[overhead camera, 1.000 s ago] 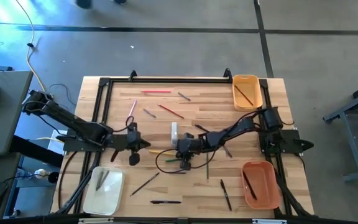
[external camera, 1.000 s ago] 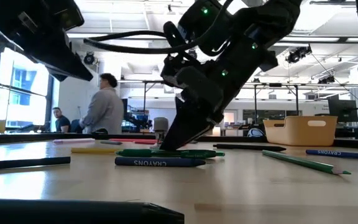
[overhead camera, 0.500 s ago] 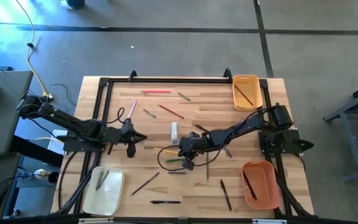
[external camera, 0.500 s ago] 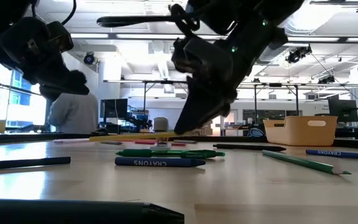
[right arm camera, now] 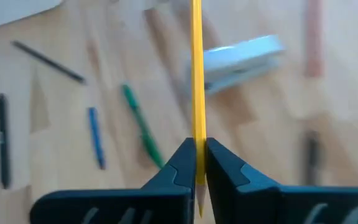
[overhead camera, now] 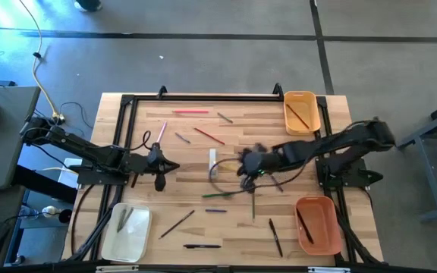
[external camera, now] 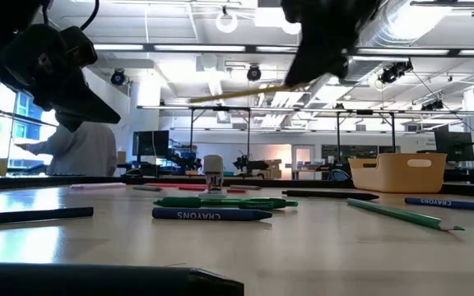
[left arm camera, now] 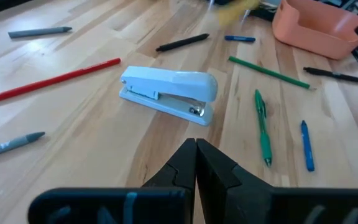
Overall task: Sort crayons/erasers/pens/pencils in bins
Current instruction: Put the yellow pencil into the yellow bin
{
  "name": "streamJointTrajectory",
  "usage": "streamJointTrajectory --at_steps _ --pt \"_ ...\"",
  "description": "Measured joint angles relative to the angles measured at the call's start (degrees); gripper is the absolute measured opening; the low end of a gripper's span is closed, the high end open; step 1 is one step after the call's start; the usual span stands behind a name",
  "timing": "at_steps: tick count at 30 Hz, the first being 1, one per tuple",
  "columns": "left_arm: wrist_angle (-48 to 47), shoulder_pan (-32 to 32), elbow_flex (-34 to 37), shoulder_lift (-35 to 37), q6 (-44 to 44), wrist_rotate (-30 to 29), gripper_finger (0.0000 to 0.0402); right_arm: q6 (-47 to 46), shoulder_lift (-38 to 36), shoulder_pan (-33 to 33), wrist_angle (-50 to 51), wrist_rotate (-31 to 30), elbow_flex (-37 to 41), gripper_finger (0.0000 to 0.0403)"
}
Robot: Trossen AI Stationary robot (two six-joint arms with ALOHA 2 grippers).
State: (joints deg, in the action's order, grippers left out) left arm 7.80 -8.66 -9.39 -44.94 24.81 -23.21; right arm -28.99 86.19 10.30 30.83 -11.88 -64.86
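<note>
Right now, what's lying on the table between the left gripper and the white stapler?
Nothing: in the left wrist view only bare wood separates the shut left gripper from the stapler. The high view shows the same bare gap.

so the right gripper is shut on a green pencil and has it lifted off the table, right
Not quite. The right gripper is shut on a yellow pencil, not a green one; the right wrist view shows it between the fingers. The rest holds: in the low view the pencil hangs well above the table.
</note>
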Motion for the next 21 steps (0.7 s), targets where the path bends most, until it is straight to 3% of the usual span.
streamJointTrajectory --at_steps 6,12,15,21 --pt "0.1 1.5 0.0 0.0 -1.0 0.3 0.0 -11.8 -10.7 -4.6 23.4 -12.6 0.0 0.0008" --pt "0.2 1.9 0.0 0.0 -1.5 1.6 0.0 -21.5 -16.1 -16.3 46.6 -20.2 0.0 0.0008" --pt "0.3 1.9 0.0 0.0 -1.7 1.5 0.0 -18.8 -16.6 -23.7 50.4 -21.1 0.0 0.0008" --pt "0.3 1.9 0.0 0.0 -1.6 1.9 0.0 -4.6 -16.5 -35.9 46.5 -19.3 0.0 0.0008"
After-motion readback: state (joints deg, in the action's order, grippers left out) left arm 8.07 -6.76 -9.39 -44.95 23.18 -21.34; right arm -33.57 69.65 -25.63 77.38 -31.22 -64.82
